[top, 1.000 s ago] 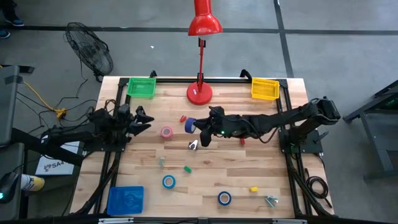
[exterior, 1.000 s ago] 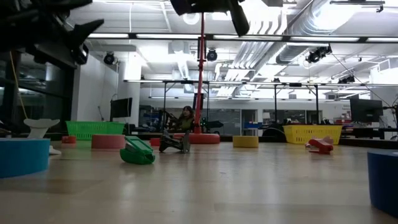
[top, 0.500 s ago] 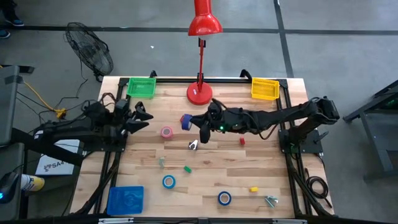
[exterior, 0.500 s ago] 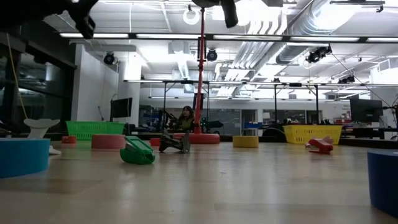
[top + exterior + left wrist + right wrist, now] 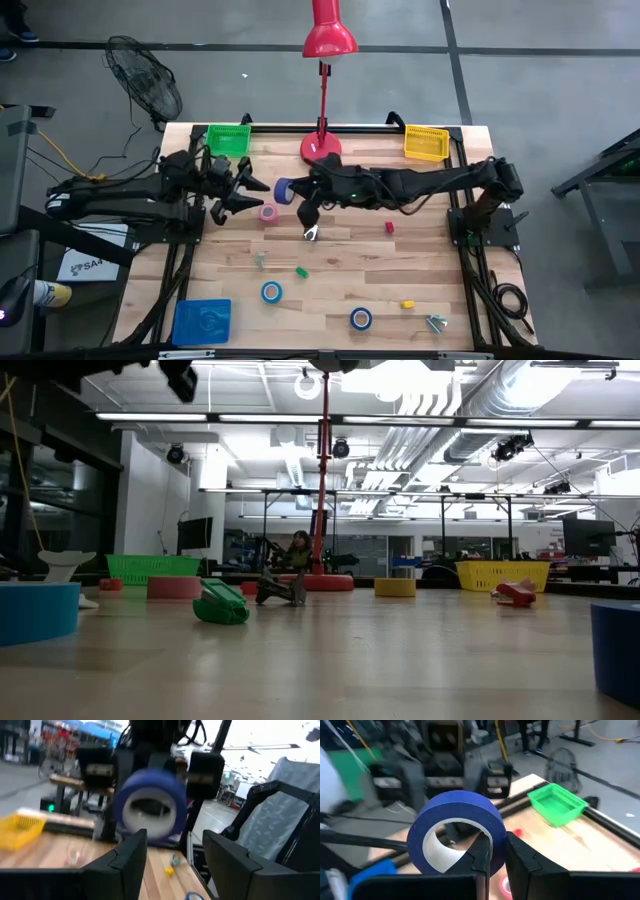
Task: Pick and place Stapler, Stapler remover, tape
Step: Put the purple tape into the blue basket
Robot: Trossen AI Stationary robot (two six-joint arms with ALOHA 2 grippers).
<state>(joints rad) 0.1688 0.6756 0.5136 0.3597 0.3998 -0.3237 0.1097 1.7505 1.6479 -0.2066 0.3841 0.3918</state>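
Here, a mid-air handover of the blue ring-shaped tape roll (image 5: 283, 189).
Right gripper (image 5: 492, 851) clamps its wall above the wooden table (image 5: 450, 300) — left gripper (image 5: 172, 851), jaws spread, should straddle the roll squarely before closing.

Bare wood between both arms' claws narrow, red lamp base (image 5: 320, 150) just behind, pink tape (image 5: 268, 212) beneath

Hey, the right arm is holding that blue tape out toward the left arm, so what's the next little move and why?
Probably ease the left gripper forward around the blue tape roll. The right gripper is shut on the roll's wall, holding it above the table, and the left one faces it, open, just short.
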